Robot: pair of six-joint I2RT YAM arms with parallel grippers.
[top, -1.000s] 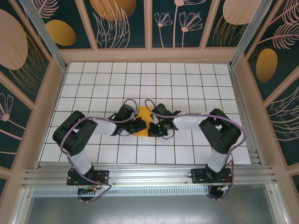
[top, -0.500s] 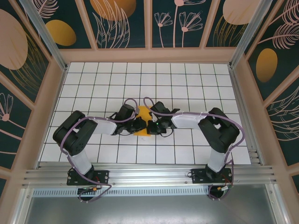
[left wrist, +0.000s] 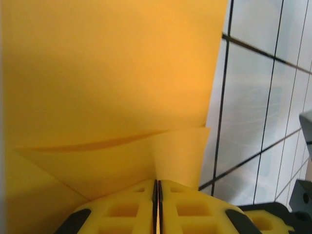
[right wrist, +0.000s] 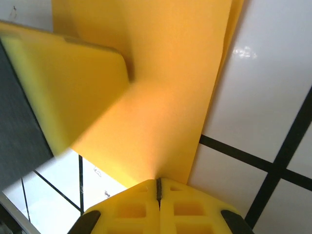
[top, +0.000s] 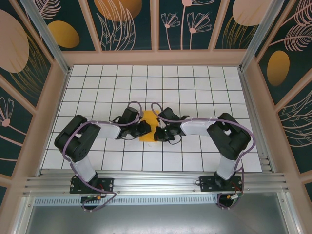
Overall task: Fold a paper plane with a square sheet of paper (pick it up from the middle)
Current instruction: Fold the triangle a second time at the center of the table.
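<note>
Seen from above, the thin orange-yellow folded sheet of paper [top: 148, 120] lay near the middle of the white grid-tiled table [top: 195, 83]. The left gripper [top: 145, 128] and the right gripper [top: 158, 132] met at that middle, one on each side of the sheet.

In the left wrist view, the left gripper [left wrist: 157, 192] was slightly open, its yellow fingers [left wrist: 122, 209] at a creased edge of the sheet of paper [left wrist: 112, 73] over the table [left wrist: 253, 122].

In the right wrist view, the right gripper [right wrist: 158, 187] was clamped tight on the sheet's narrowing end [right wrist: 165, 97], above the table [right wrist: 253, 112].
</note>
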